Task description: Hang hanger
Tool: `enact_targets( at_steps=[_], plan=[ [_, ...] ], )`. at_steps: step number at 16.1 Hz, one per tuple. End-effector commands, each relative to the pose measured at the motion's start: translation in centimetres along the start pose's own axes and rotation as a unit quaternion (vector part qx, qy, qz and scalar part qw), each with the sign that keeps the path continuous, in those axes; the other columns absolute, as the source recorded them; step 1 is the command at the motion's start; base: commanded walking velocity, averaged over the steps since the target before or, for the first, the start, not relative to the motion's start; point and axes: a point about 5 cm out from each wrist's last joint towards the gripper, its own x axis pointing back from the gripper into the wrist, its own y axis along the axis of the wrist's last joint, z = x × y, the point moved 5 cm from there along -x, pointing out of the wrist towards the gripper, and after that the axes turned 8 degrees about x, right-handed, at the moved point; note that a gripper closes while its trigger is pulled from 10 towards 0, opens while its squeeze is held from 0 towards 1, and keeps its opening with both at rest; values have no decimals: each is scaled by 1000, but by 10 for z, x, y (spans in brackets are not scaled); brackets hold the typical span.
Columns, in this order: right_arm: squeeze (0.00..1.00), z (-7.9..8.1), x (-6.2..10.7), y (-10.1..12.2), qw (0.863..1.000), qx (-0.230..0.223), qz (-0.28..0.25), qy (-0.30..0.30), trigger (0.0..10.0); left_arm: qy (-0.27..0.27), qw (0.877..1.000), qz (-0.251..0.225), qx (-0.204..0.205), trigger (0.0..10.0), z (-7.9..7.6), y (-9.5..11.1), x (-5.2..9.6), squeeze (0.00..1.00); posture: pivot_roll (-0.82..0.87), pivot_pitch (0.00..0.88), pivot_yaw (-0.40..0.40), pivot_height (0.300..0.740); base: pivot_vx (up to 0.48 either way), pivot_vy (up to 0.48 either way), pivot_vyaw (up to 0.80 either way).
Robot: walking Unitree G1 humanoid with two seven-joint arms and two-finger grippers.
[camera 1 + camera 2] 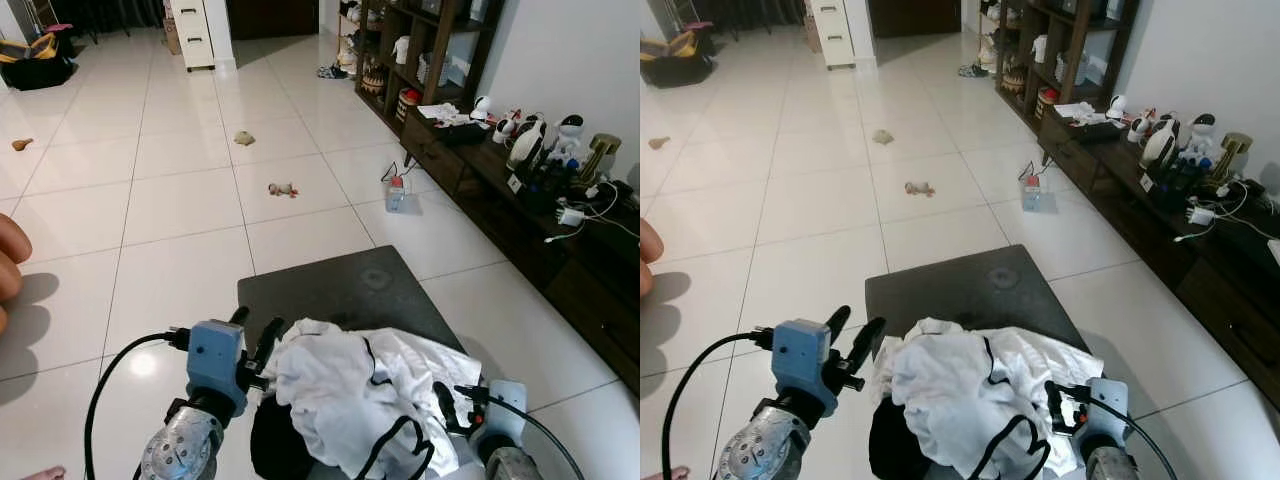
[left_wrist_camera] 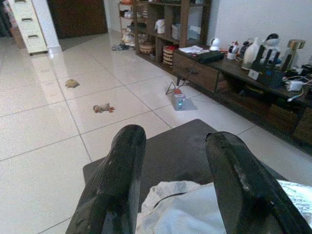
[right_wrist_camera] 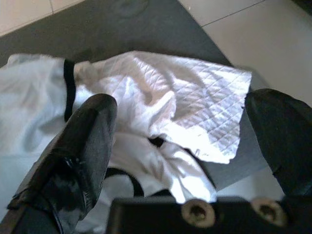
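A crumpled white garment (image 1: pixel 345 385) with black trim lies on a dark grey low table (image 1: pixel 340 285) right in front of me. Something black (image 1: pixel 272 440) shows under its near left edge; I cannot tell what it is. My left gripper (image 1: pixel 254 332) hovers at the garment's left edge, open, with nothing between its fingers (image 2: pixel 117 180). My right gripper (image 3: pixel 180 146) is over the garment's right side, open wide, its fingers (image 3: pixel 73 161) spread above the quilted white cloth (image 3: pixel 195 112).
A person's hand (image 1: pixel 8 265) shows at the left edge. A dark low sideboard (image 1: pixel 500 190) with figurines and cables runs along the right wall. On the tiled floor lie a small device with a cord (image 1: pixel 396 195) and small toys (image 1: pixel 283 189).
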Motion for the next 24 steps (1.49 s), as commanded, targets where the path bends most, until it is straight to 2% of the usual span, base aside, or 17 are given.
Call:
enact_targets(
  at_steps=[1, 10, 11, 13, 18, 21, 24],
  plan=[
    [0, 2, 0, -2, 1000, 6, 7, 4, 10000, 0, 1000, -5, -3, 10000, -1, 6, 1, 0, 49, 132, -31, 669, 0, 0, 0],
    [0, 8, 0, -7, 999, 15, 23, 23, 10000, 17, 1000, 8, -7, 10000, 6, 2, -1, 0, 47, 149, -31, 669, 0, 0, 0],
    [0, 9, 0, -7, 999, 16, 25, 24, 10000, 18, 1000, 8, -7, 10000, 6, 2, -1, 0, 47, 149, -31, 654, 0, 0, 0],
    [0, 9, 0, -4, 1000, 9, 13, 22, 10000, 18, 1000, 8, -7, 10000, 6, 3, -1, 0, 49, 149, -31, 649, 0, 0, 0],
    [0, 7, 2, -11, 999, 10, 28, 23, 10000, 22, 1000, 9, -7, 10000, 7, 3, -2, 0, 47, 147, -32, 649, 0, 0, 0],
    [0, 9, 3, -16, 999, 13, 39, 32, 10000, 46, 998, 35, -19, 10000, 17, -11, -2, 0, 48, 146, -33, 649, 0, 0, 0],
    [0, 9, 6, -24, 997, 23, 54, 40, 10000, 72, 997, 37, 6, 10000, 27, -15, -4, 0, 46, 151, -34, 649, 0, 0, 0]
  ],
)
